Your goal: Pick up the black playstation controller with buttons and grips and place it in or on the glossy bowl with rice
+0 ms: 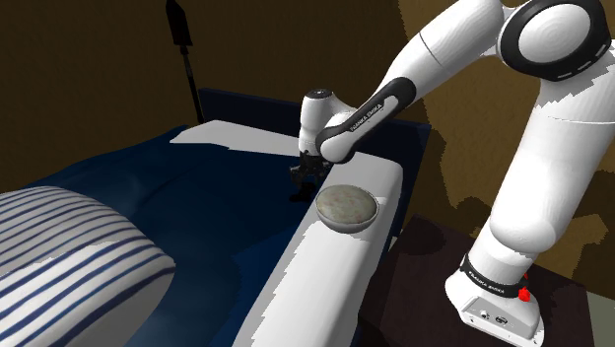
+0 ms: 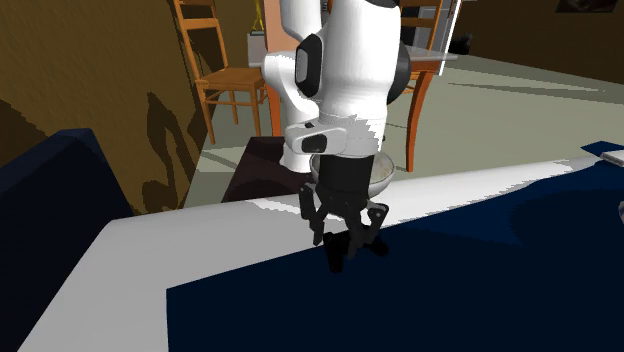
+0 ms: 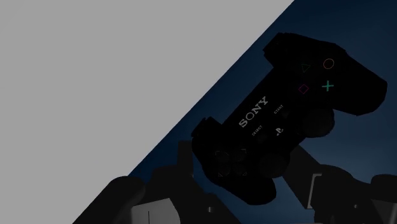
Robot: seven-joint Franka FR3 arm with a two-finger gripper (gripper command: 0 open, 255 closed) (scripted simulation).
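Controller (image 3: 289,108) lies face up on the dark blue cover of the bed (image 1: 217,197), just beside the bed's pale edge (image 3: 95,76). Its lower grip end sits right at the claw (image 2: 348,248). The claw is down at cover level around it, black on black, so we cannot tell whether it is clamped on the controller or not yet gripping.

We judge the step in hand to be the grasp:
- Take the narrow middle of the body, not a grip horn.
- Make sure of a firm clamp before lifting.
- Lift straight up so it does not drag on the cover.

The bowl (image 1: 348,207) with its pale speckled filling stands near on the pale edge, so the carry is short. We advise a low release, centred over the rim, since the bowl sits close to the drop-off. Farther off lies a striped pillow (image 1: 69,246).
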